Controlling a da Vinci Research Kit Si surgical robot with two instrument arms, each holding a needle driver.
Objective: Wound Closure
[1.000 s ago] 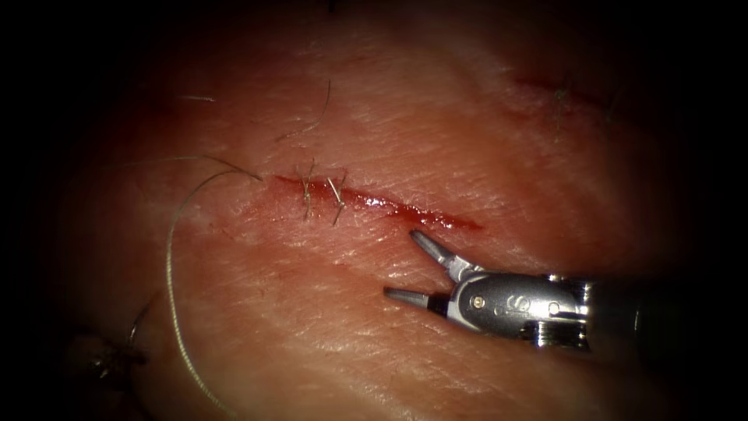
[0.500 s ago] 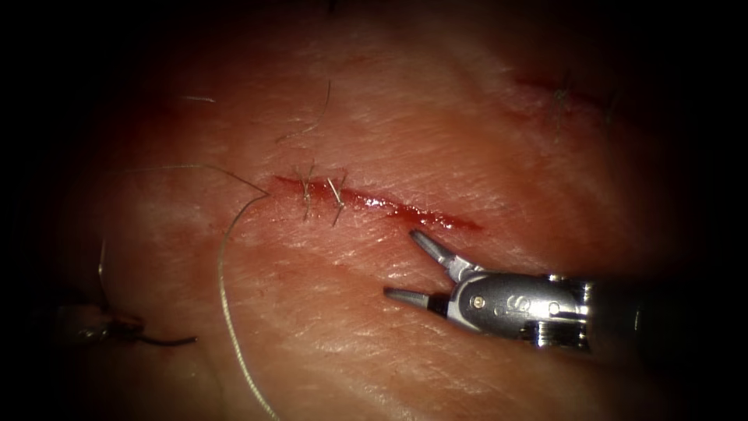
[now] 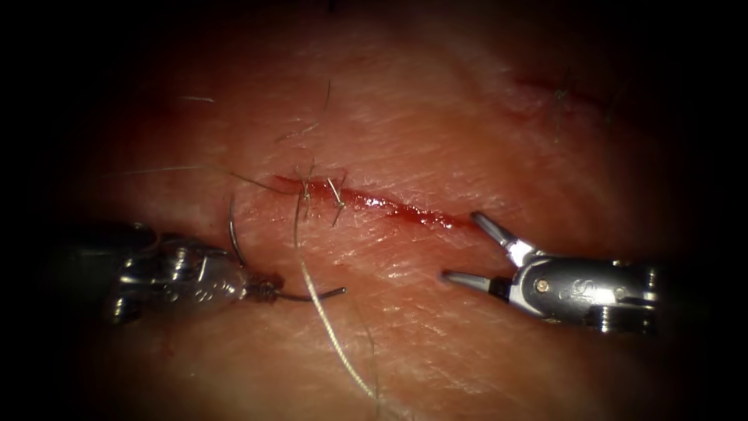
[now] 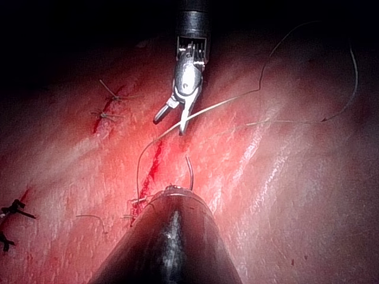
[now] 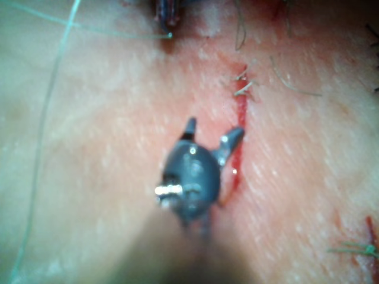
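The needle [image 3: 300, 295] is grasped mid-curve by the left tool [image 3: 261, 290], clear of the glistening tissue [image 3: 467, 140], below the cut [image 3: 389, 206]. The right tool's [image 3: 475, 249] fingers are spread, empty.

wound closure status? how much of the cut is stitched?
Done: two stitches cross the cut's left end. In hand: the left tool holds the needle mid-curve, outside the tissue, thread trailing. The right tool holds nothing, jaws open. Left: the cut's right part gapes, red fluid inside.
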